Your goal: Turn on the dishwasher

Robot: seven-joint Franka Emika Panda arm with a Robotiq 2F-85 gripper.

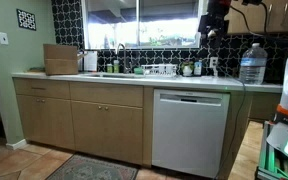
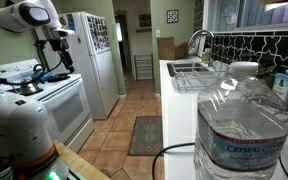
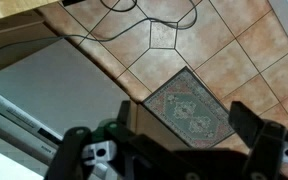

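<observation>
End effector (image 3: 166, 150) stood wide open and empty, high above the floor in front of the counter (image 1: 74, 77). Dishwasher (image 1: 189, 130) sat beneath that counter, door shut. Hazard: its controls were along the top of the door, so a descent could strike the counter edge or miss them.

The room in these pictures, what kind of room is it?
Most likely a home kitchen. There is a white dishwasher under the counter, a sink with a tap, and a white stove beside a fridge.
</observation>
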